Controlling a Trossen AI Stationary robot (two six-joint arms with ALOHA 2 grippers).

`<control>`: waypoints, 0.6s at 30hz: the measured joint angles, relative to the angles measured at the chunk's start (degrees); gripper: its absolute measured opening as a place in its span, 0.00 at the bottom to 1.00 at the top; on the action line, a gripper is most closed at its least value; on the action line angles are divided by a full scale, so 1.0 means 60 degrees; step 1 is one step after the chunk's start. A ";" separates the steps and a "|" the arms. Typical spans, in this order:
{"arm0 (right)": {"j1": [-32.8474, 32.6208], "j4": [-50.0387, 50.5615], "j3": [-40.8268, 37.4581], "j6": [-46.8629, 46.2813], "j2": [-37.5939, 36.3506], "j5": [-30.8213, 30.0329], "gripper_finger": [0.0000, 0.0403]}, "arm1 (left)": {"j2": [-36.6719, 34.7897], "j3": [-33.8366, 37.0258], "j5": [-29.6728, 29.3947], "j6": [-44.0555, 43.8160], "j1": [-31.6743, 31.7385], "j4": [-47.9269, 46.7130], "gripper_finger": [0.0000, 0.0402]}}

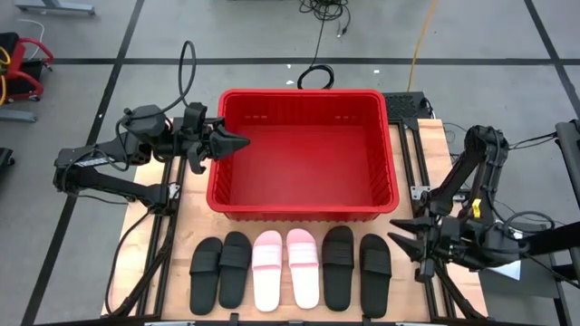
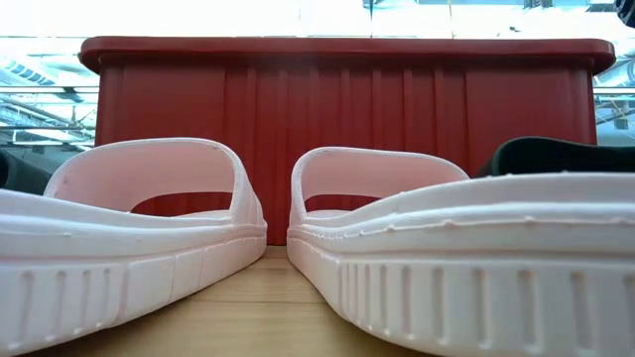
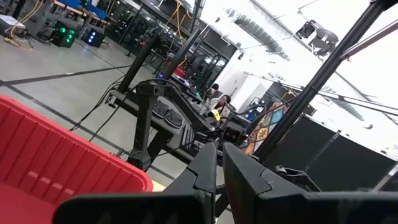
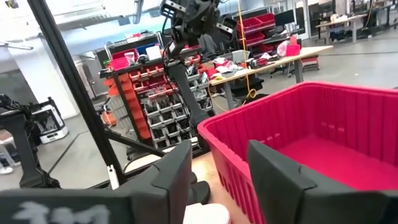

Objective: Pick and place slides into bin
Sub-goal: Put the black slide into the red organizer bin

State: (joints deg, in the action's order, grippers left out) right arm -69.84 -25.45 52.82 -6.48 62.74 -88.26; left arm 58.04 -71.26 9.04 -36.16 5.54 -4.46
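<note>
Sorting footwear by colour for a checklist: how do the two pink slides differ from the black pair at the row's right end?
The pink slides are pale; the right-end black slides are matte black. The pink pair lies mid-row, in front of the red bin's middle, while the black pair lies nearest the right gripper. Both pairs lie flat, side by side, outside the bin.

Low view: the large red slotted plastic bin (image 2: 347, 129) has its interior hidden behind its near wall. Two pale pink foam slide sandals (image 2: 149, 238) in front of the bin are cut off by the frame edges; the matte black slide sandals (image 2: 556, 156) beside them are mostly hidden.
</note>
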 joint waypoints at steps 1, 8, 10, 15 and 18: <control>-0.0047 0.0000 -0.0036 -0.0028 0.0000 0.0020 0.40 | 0.0000 0.0000 0.0000 0.0007 0.0000 -0.0001 0.06; -0.0258 -0.0675 -0.0059 0.0695 0.0183 0.0086 0.47 | 0.0000 0.0000 0.0000 -0.0004 0.0000 -0.0002 0.06; -0.0255 -0.1453 -0.0058 0.1360 0.0292 0.0067 0.49 | 0.0000 0.0000 -0.0004 -0.0012 0.0000 -0.0003 0.06; -0.0255 -0.3469 0.0170 0.3891 0.0687 -0.0283 0.51 | 0.0000 0.0000 -0.0004 -0.0058 0.0000 -0.0001 0.06; -0.0255 -0.4195 0.0566 0.5168 0.0892 -0.0285 0.52 | 0.0000 0.0000 -0.0004 -0.0062 0.0000 -0.0002 0.06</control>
State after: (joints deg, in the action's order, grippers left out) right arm -71.37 -50.62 56.21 24.53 68.09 -89.97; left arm 58.04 -71.26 9.02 -36.53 5.54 -4.48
